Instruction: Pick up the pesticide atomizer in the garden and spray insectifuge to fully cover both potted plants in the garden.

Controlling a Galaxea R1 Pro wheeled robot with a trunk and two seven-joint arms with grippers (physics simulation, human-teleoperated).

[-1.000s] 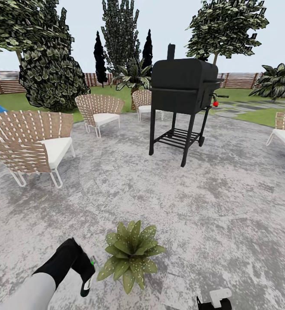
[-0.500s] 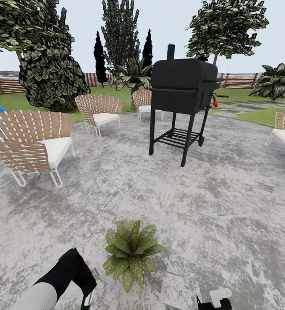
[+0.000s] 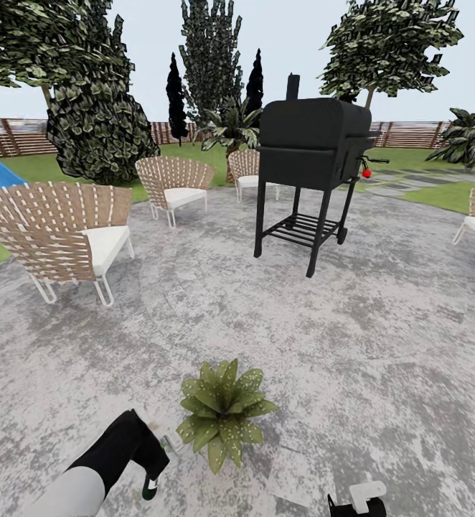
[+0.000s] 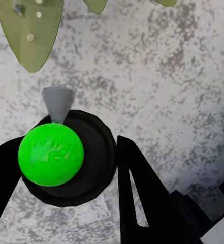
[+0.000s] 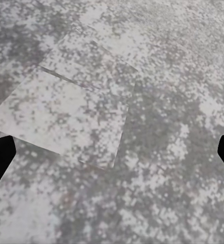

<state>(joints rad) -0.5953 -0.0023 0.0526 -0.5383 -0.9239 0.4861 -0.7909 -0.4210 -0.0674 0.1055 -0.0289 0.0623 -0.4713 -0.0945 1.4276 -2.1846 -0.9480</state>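
Green-capped atomizer [image 4: 66, 157] clamped in left tool [image 4: 86, 178], beside potted plant [image 3: 223, 413] (right tool [image 5: 112, 152] spread, empty)

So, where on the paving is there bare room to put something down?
Bare stone spreads wide between the potted plant and the grill. Also bare between the plant and the nearest chair. It is crowded where the left end effector holds the sprayer beside the leaves.

The head camera looked forward and down across the grey paving [image 3: 381, 345] toward a black grill [image 3: 313, 143], while both wrist cameras faced nearly straight down, close above that same paving [image 5: 142, 76], the left one beside the potted plant [image 3: 223, 413].
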